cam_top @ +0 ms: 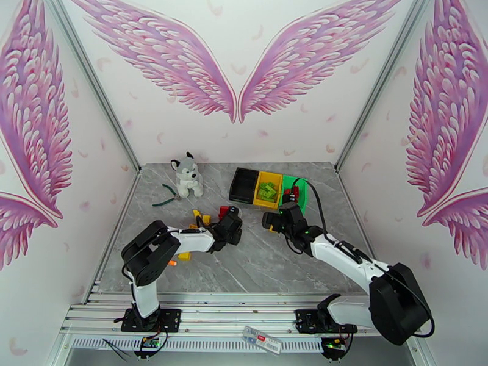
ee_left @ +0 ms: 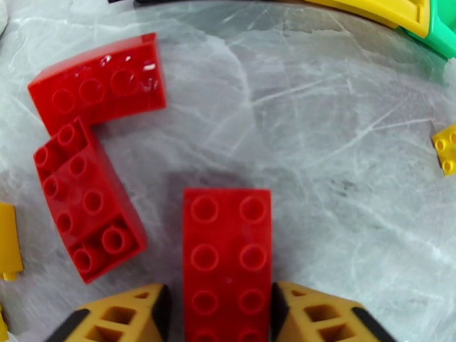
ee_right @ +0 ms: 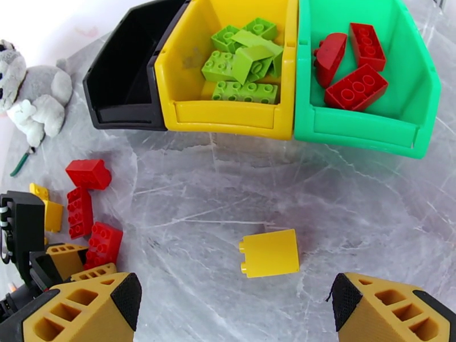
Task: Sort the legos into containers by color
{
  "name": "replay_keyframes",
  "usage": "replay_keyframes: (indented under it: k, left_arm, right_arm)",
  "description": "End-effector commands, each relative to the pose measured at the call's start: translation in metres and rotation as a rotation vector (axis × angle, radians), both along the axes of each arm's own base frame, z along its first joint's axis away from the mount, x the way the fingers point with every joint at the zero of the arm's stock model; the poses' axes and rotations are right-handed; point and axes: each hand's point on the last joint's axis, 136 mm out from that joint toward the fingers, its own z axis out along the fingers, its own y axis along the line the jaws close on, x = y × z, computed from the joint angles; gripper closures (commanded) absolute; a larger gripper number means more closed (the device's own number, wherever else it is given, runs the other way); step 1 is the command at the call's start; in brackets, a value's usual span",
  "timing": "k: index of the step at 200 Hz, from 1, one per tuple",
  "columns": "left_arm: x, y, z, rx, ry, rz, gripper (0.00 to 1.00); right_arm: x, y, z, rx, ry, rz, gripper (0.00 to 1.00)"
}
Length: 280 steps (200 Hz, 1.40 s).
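Observation:
My left gripper (ee_left: 220, 317) is shut on a red two-by-four lego (ee_left: 227, 263), its fingers against both long sides; from above it (cam_top: 232, 230) sits mid-table. Two more red legos (ee_left: 97, 89) (ee_left: 85, 206) lie just left of it, with yellow ones (ee_left: 447, 149) at the edges. My right gripper (ee_right: 235, 297) is open wide, just behind a loose yellow lego (ee_right: 268, 253). The joined containers stand beyond: the black one (ee_right: 122, 81) looks bare, the yellow one (ee_right: 228, 118) holds light green legos (ee_right: 245, 58), and the green one (ee_right: 359, 132) holds red legos (ee_right: 353, 86).
A plush husky (cam_top: 186, 175) sits at the back left with green-handled pliers (cam_top: 163, 196) beside it. A thin orange marker (cam_top: 172, 261) lies by the left arm's elbow. Bare marble lies between the two grippers and the containers (cam_top: 268, 202).

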Motion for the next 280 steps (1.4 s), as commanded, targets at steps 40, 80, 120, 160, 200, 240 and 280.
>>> replay_keyframes:
  k: [40, 80, 120, 160, 200, 240, 280]
  left_arm:
    - [0.001, -0.018, 0.017, -0.059, -0.013, -0.060, 0.73]
    - [0.005, -0.069, 0.055, -0.244, -0.036, -0.215, 0.76]
    - [0.022, -0.123, 0.102, -0.440, -0.066, -0.356, 0.76]
    - [0.043, -0.178, 0.141, -0.635, -0.075, -0.482, 0.76]
    - [0.070, -0.211, 0.153, -0.736, -0.074, -0.522, 0.75]
    - [0.096, -0.240, 0.160, -0.808, -0.083, -0.528, 0.73]
    - [0.120, -0.261, 0.167, -0.835, -0.104, -0.521, 0.64]
  right_arm:
    - [-0.001, -0.014, 0.005, 0.022, -0.032, -0.066, 0.06]
    - [0.022, -0.014, 0.009, 0.205, -0.037, -0.065, 0.09]
    - [0.042, -0.032, 0.026, 0.335, -0.068, -0.123, 0.09]
    - [0.043, -0.073, 0.046, 0.413, -0.145, -0.253, 0.09]
    - [0.027, -0.098, 0.062, 0.415, -0.222, -0.331, 0.07]
    - [0.016, -0.102, 0.067, 0.402, -0.239, -0.337, 0.06]
    - [0.009, -0.104, 0.064, 0.388, -0.229, -0.337, 0.05]
